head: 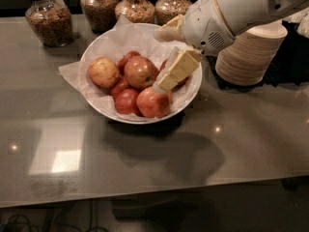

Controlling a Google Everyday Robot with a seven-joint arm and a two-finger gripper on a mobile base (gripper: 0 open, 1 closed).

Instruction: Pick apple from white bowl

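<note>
The white bowl (96, 52), lined with crinkled white paper, stands on the grey table and holds several apples. The large mottled red and yellow-green apple (140, 71) lies in the middle of the pile. A pale yellow apple (103, 71) lies to its left and a red one (152, 103) in front. My gripper (158, 61) hangs over the right half of the bowl, open, just right of the mottled apple. One cream finger (176, 69) slants down over the apples; the other finger (166, 33) is near the far rim. It holds nothing. An apple on the right is partly hidden by the lower finger.
Several glass jars of grains (47, 18) stand along the back edge behind the bowl. A stack of tan paper bowls (251, 52) stands on a dark mat right of the bowl, under my arm. A bright reflection (60, 158) lies on the table front left.
</note>
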